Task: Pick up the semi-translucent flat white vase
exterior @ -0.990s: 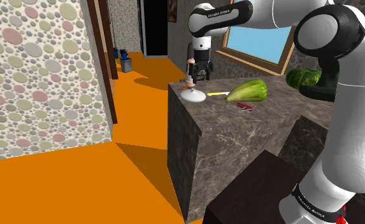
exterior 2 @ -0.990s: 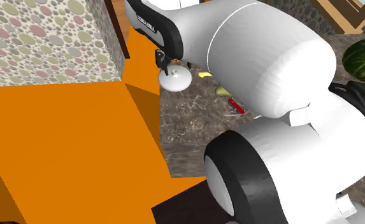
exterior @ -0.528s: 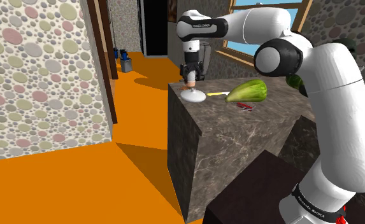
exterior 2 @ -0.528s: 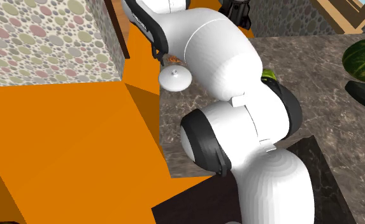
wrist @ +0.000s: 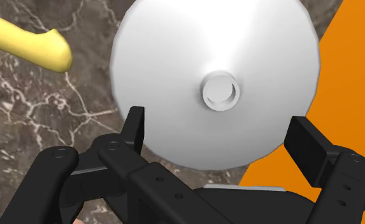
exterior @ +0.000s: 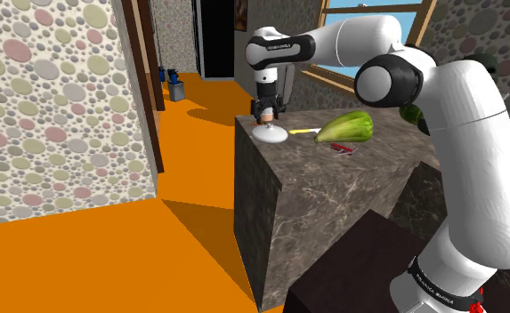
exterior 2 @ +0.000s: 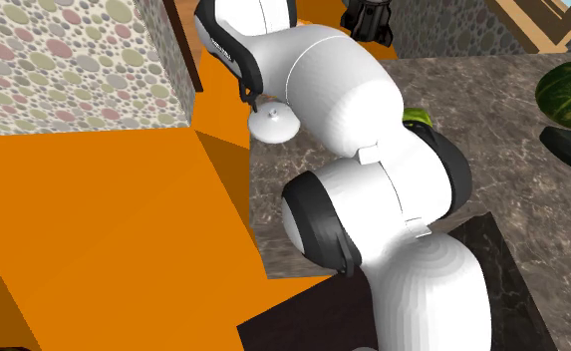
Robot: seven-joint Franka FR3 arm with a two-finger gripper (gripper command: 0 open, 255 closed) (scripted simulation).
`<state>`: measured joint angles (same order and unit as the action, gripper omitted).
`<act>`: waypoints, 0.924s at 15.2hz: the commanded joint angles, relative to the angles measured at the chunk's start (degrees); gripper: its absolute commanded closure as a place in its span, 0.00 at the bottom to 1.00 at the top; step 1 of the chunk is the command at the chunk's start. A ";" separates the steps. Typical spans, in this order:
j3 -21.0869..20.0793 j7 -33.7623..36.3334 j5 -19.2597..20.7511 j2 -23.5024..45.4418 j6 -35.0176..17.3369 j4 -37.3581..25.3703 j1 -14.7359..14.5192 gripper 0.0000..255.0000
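Right now the gripper (exterior: 263, 113) is hanging directly over the vase (exterior: 271, 134) and pointing straight down at it. Its fingers (wrist: 135, 129) are standing wide apart w/ nothing clasped betw. them. In the wrist view the vase's small round neck (wrist: 221, 90) is showing just ahead of the gap, and neither finger is pressing on it.

The vase is looking plain white: a flat disc w/ a short neck. It is sitting upright at the corner of the dark marbled counter (exterior: 315, 204), w/ its rim right at the edge over the orange floor (exterior: 110, 249).

A yellow item (wrist: 31, 43) is lying on the counter just beside the vase, not touching it. A big green fruit (exterior: 346, 127) is resting further along the counter's back edge, approx. mid-counter. A small red thing (exterior: 344, 149) is lying near the fruit, towards the front edge. A striped melon (exterior 2: 570, 90) is sitting well apart from the vase, at the counter's far end.
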<state>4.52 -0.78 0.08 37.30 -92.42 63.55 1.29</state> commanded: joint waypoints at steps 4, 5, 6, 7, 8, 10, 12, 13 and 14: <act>0.00 -0.04 -0.02 0.29 -0.17 -0.14 0.05 1.00; 0.00 -0.03 -0.02 0.32 -0.13 -0.21 0.05 1.00; 0.00 -0.04 -0.02 0.35 -0.11 -0.26 0.06 1.00; 0.01 -0.05 -0.02 0.33 -0.14 -0.21 0.06 1.00; 0.01 -0.05 -0.02 0.37 -0.11 -0.29 0.07 1.00; 0.00 -0.02 -0.01 0.11 -0.30 0.17 0.02 1.00; 0.01 -0.06 -0.01 0.19 1.29 -1.51 0.06 1.00; 0.02 -0.08 -0.01 0.27 2.11 -2.42 0.09 1.00; 0.02 -0.11 -0.02 0.38 2.96 -3.37 0.11 1.00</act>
<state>4.52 -0.84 0.03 38.16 -89.83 60.06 1.39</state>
